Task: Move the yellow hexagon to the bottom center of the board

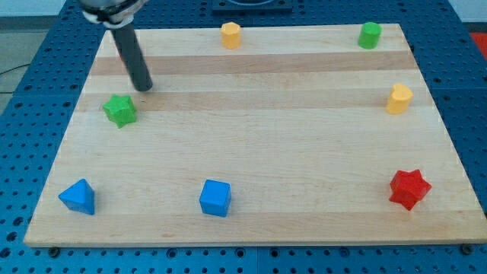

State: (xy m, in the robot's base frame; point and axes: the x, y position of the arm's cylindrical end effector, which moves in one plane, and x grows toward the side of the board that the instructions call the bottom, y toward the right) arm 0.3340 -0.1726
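Two yellow blocks are on the wooden board (251,152). One yellow block (230,34), which looks hexagonal, sits at the view's top edge, left of centre. The other yellow block (399,99) sits near the right edge, and I cannot make out its shape. My tip (143,87) rests on the board at the upper left, far to the left of both yellow blocks and touching neither. It stands just above and to the right of a green star (119,110), with a small gap between them.
A green block (370,35) sits at the top right corner. A red star (409,189) is at the lower right. A blue cube (214,198) is at the bottom, left of centre, and a blue triangular block (78,197) is at the lower left.
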